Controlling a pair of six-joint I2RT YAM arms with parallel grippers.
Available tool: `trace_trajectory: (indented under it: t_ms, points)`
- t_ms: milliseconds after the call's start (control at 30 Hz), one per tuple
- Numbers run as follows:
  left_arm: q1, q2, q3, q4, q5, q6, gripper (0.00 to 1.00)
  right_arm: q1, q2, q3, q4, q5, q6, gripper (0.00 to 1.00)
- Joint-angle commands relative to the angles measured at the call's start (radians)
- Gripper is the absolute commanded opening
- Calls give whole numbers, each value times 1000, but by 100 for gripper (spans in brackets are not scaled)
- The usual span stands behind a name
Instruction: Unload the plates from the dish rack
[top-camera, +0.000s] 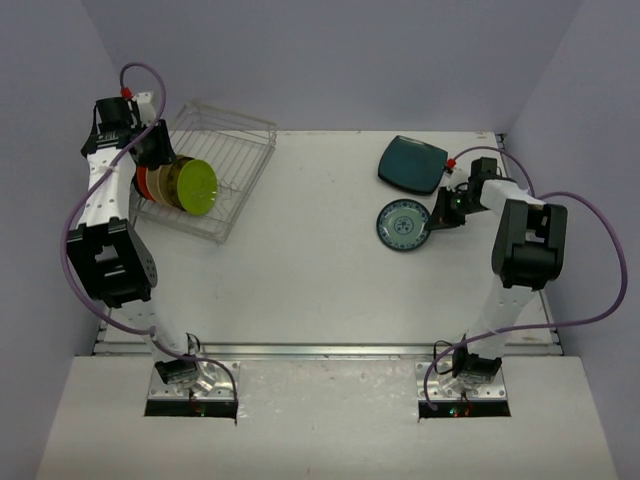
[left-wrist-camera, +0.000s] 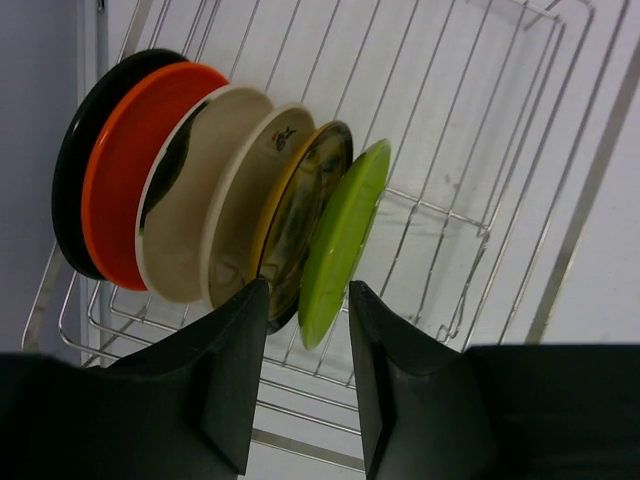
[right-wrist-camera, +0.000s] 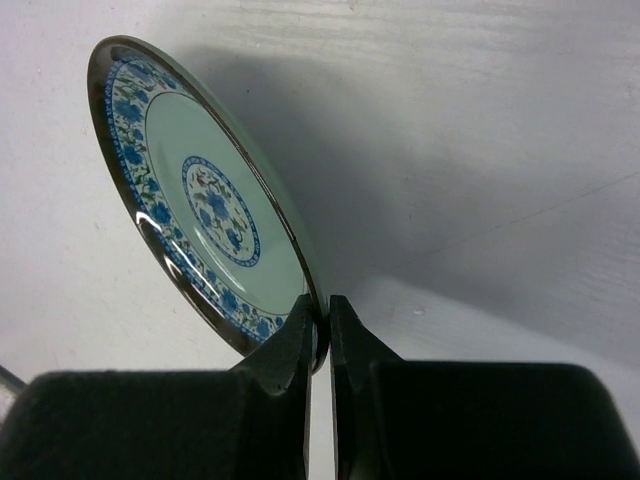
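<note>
The dish rack (top-camera: 245, 150) stands at the far left and holds several upright plates. In the left wrist view (left-wrist-camera: 470, 150) they run black (left-wrist-camera: 75, 150), orange-red (left-wrist-camera: 125, 170), two cream (left-wrist-camera: 185, 200), a dark patterned one (left-wrist-camera: 305, 220) and lime green (left-wrist-camera: 340, 240). My left gripper (left-wrist-camera: 308, 330) is open, its jaws on either side of the lime green plate's lower rim, not touching. My right gripper (right-wrist-camera: 322, 325) is shut on the rim of the patterned teal plate (right-wrist-camera: 190, 200), which hangs low over the table (top-camera: 403, 224). The dark teal rounded-square plate (top-camera: 412, 164) lies behind it.
The white table (top-camera: 310, 260) runs between the rack and the two unloaded plates. Grey walls close the sides and back. The left arm (top-camera: 110, 250) reaches along the left edge. The right arm (top-camera: 525, 245) stands at the right.
</note>
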Motion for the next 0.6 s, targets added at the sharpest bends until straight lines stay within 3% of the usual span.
trace_trajectory:
  t_ms: [0,567]
  points:
    - [6,31,26,-31,-60,85,37,-7,25,65,-32,34,-31,6]
    - [-10,83,-24,-21,36,113,36,2,57,111,-60,0,-16,6]
